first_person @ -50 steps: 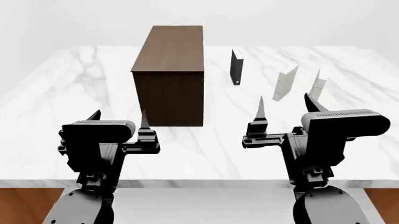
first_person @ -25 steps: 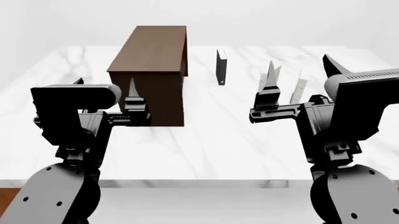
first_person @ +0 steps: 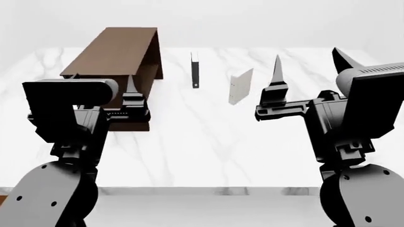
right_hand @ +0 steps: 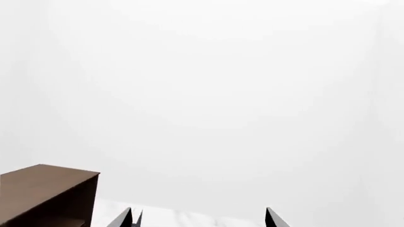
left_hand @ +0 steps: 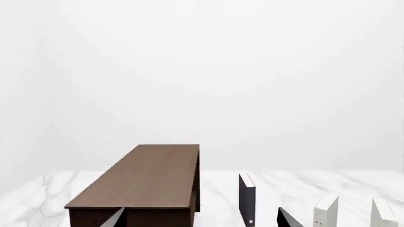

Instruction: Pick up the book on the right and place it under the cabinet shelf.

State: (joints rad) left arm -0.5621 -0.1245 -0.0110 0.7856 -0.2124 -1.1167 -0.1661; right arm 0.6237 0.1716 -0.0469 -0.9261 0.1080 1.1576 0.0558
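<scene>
We see the slim off-white hardcover book with white page edges standing upright on the white marble bench, rightmost in a row with a similar pale book and a thin black book, all apart from one another. In the head view the right gripper hides it. The tall dark brown wood-grain cabinet shelf stands well to the left of the row; we cannot make out its inside. The left gripper and the right gripper hang above the bench, fingers spread wide and holding nothing.
</scene>
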